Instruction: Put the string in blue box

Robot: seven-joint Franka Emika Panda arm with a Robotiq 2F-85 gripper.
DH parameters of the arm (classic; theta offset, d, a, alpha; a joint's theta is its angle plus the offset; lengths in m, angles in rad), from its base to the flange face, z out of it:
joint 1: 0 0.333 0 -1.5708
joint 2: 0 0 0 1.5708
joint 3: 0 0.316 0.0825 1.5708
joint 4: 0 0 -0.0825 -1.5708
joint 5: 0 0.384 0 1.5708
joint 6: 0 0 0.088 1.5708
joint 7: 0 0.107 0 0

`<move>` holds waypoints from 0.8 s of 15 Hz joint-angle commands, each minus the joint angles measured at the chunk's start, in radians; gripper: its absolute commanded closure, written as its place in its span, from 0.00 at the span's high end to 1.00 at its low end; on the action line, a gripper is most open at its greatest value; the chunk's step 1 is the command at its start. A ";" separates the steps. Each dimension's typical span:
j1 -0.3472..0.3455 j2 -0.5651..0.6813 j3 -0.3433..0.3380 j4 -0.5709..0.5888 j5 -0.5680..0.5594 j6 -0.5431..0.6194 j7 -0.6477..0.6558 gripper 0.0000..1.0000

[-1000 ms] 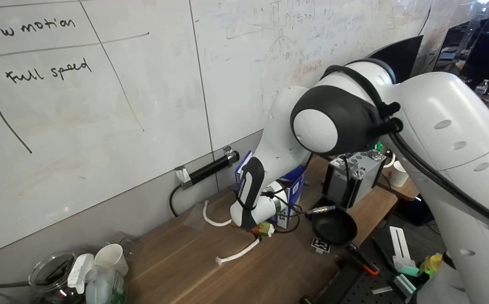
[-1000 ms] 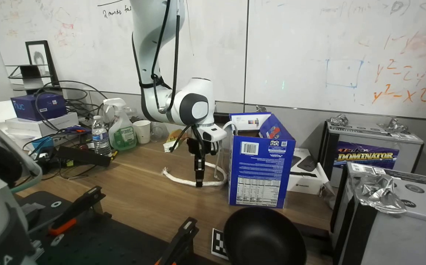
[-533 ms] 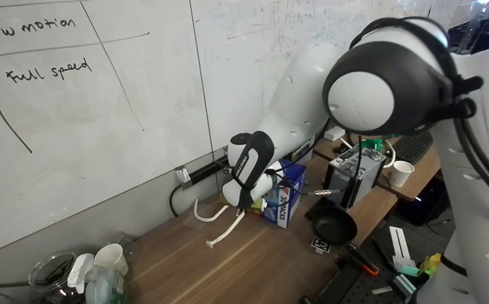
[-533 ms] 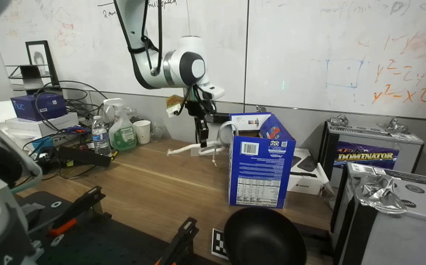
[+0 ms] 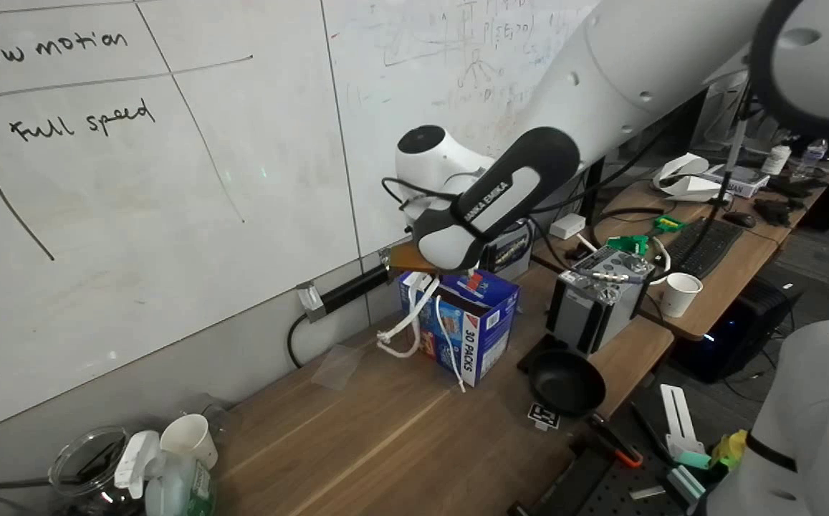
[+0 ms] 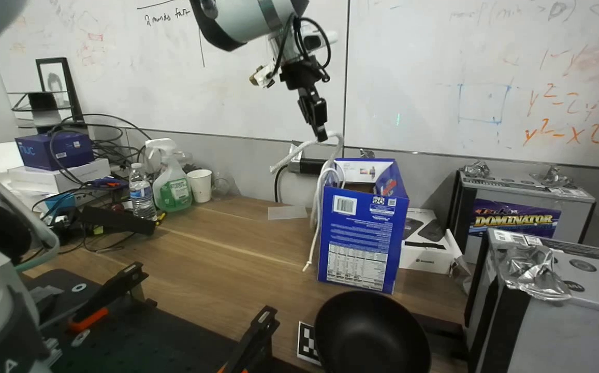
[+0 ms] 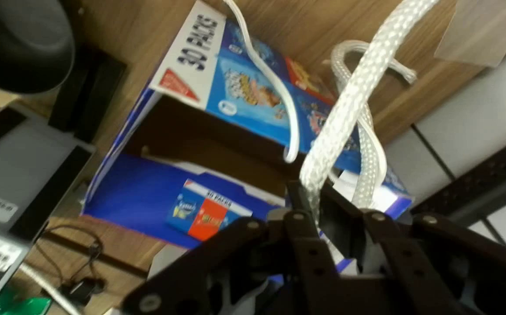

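The white string [image 6: 325, 189] hangs from my gripper [image 6: 321, 135], which is shut on it above the left rim of the blue box [image 6: 364, 228]. In the wrist view the string [image 7: 357, 87] runs up from between the fingertips [image 7: 312, 188]. One short thick end sticks out left. Thicker loops and a thin end hang down outside the box's printed side; a thin loop bends over the rim. The blue box stands upright with its top open and flaps out [image 7: 134, 192]. In an exterior view the string [image 5: 414, 337] hangs before the box [image 5: 493, 344], fingers hidden.
A black pan [image 6: 371, 331] stands in front of the box. Grey-black equipment boxes [image 6: 553, 316] stand to its right. A white box [image 6: 426, 259] lies behind it. A whiteboard wall is close behind. A spray bottle [image 6: 172, 178] and cup [image 6: 200, 185] stand to the left.
My gripper has risen from the table and moved toward the box, lifting the string with it. The string now hangs against the box. The box has shifted and turned slightly.
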 commanded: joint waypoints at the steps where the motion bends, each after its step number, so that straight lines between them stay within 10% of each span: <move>1: -0.121 -0.162 0.103 -0.031 -0.153 -0.124 0.122 0.09; 12: -0.361 -0.211 0.309 0.010 -0.304 -0.332 0.321 0.08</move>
